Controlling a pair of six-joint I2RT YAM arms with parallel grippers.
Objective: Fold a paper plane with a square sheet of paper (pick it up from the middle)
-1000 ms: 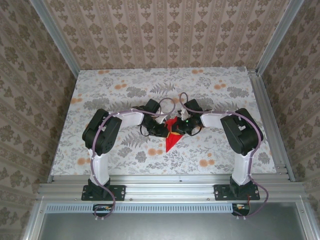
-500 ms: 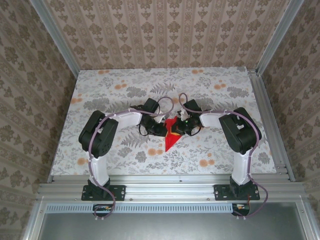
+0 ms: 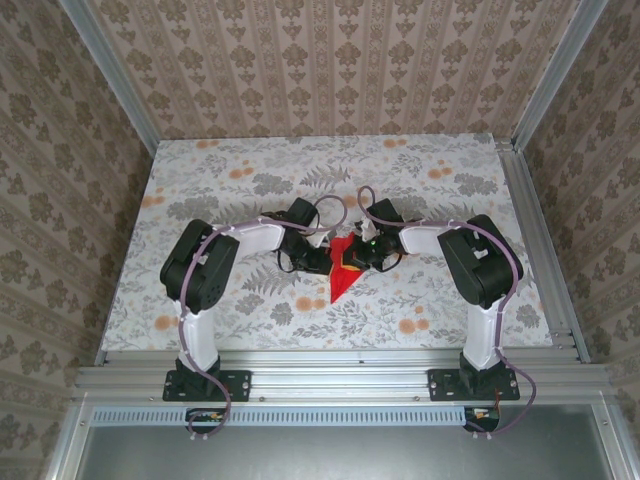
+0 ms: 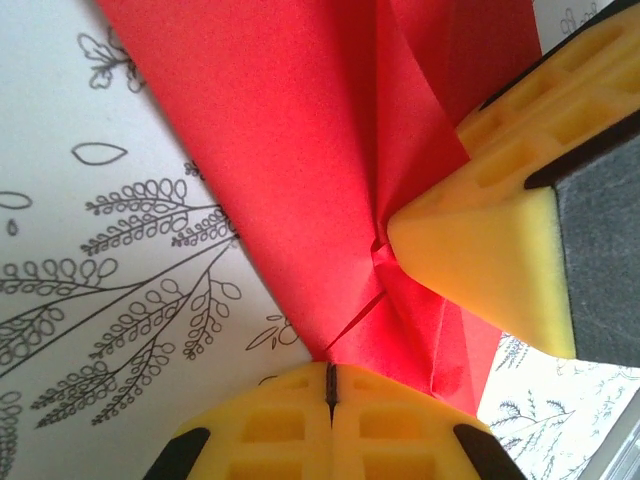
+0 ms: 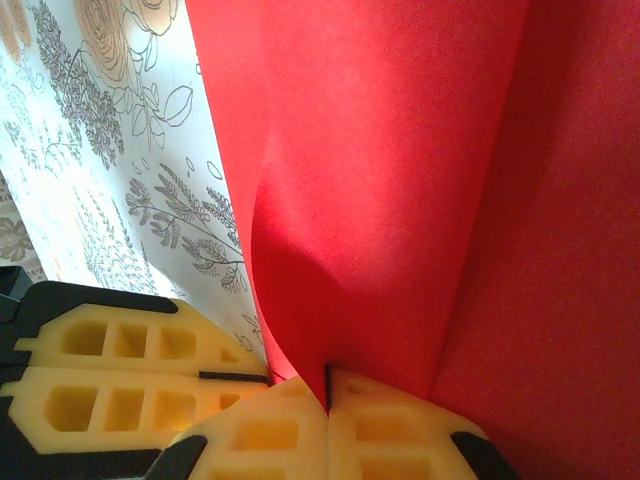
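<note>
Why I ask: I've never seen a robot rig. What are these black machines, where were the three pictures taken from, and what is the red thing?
Two robot arms, bolted to the near edge of a flower-patterned table. One picture looks down from above and behind; the other two come from cameras on each wrist, hence the big yellow finger pads. The left gripper and right gripper meet mid-table, both pinched shut on one folded red paper.
</note>
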